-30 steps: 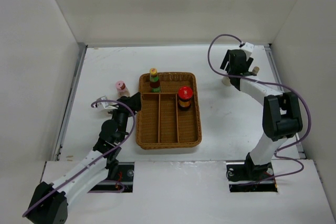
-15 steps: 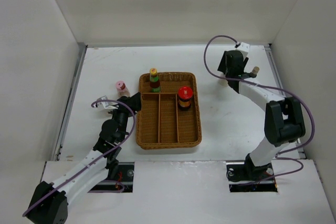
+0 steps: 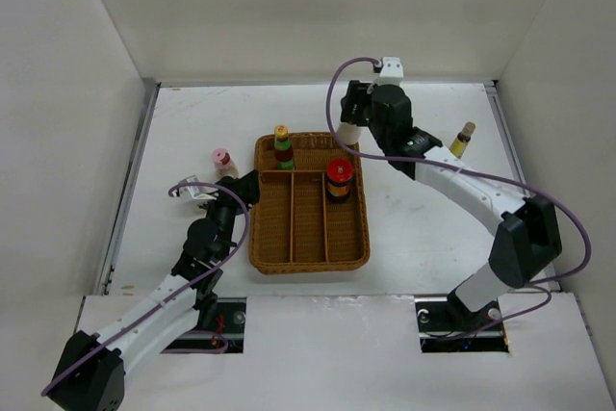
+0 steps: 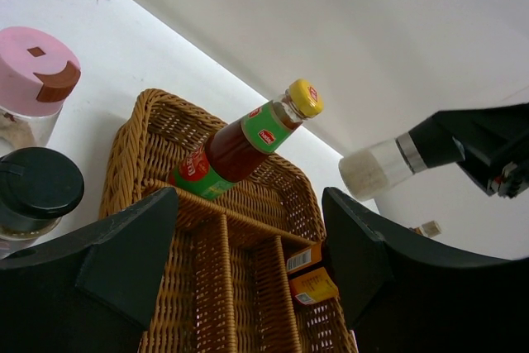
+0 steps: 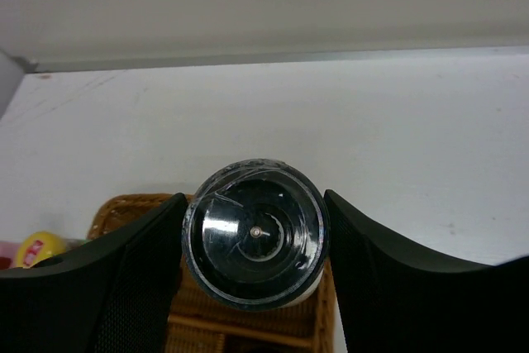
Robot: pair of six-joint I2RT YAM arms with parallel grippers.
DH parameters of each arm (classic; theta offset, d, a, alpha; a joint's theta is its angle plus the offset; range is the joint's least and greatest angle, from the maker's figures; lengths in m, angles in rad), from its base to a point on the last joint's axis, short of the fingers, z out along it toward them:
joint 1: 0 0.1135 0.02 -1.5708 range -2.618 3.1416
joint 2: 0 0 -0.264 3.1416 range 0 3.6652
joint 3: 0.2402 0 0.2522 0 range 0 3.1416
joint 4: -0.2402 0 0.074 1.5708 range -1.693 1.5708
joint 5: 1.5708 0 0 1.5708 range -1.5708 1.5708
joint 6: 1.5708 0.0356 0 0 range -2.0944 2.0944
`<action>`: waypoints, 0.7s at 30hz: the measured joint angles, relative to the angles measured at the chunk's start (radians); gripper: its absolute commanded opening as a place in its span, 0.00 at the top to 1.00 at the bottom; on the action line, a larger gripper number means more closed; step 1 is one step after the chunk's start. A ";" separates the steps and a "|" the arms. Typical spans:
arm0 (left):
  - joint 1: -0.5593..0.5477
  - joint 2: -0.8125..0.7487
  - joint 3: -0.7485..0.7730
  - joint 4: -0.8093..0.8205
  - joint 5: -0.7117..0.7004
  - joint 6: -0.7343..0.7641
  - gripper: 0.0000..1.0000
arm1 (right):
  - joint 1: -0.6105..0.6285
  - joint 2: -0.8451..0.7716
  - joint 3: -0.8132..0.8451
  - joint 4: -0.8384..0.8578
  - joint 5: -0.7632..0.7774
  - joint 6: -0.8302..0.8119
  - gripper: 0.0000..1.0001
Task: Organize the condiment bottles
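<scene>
Wicker tray (image 3: 310, 238) in the middle of the desk (image 3: 404, 238), and the action is at its upper right corner. The right claw (image 5: 254, 233) is clamped on a pale shaker (image 4: 376, 169) with a grey collar and holds it in the air there, near the top centre of the overhead view. The right wrist view looks straight at the shaker's dark round end, pinched between both fingers.

The left claw (image 4: 248, 237) hangs with its fingers apart and nothing between them. It is at the tray's left edge, left of centre in the overhead view.

Inside the tray, a sauce bottle (image 3: 282, 148) with a yellow cap stands in the top compartment. A jar with a red lid (image 3: 338, 178) stands in the right-hand lane. On the desk, a pink-capped jar (image 3: 223, 161) stands just left of the tray's upper left corner. A dark-capped jar (image 4: 35, 186) is right beside it in the left wrist view. A slim bottle (image 3: 463, 139) with a tan cap stands alone at the right of the overhead view, well apart from the tray.
</scene>
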 measured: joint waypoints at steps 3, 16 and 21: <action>0.000 -0.002 0.000 0.000 0.000 0.000 0.30 | 0.028 0.051 0.053 0.007 -0.032 0.011 0.50; 0.006 -0.017 0.000 0.000 0.000 0.000 0.30 | 0.125 0.312 0.113 0.012 -0.091 0.083 0.48; 0.006 -0.017 0.000 0.000 0.000 0.000 0.30 | 0.148 0.335 0.112 0.014 -0.081 0.085 0.45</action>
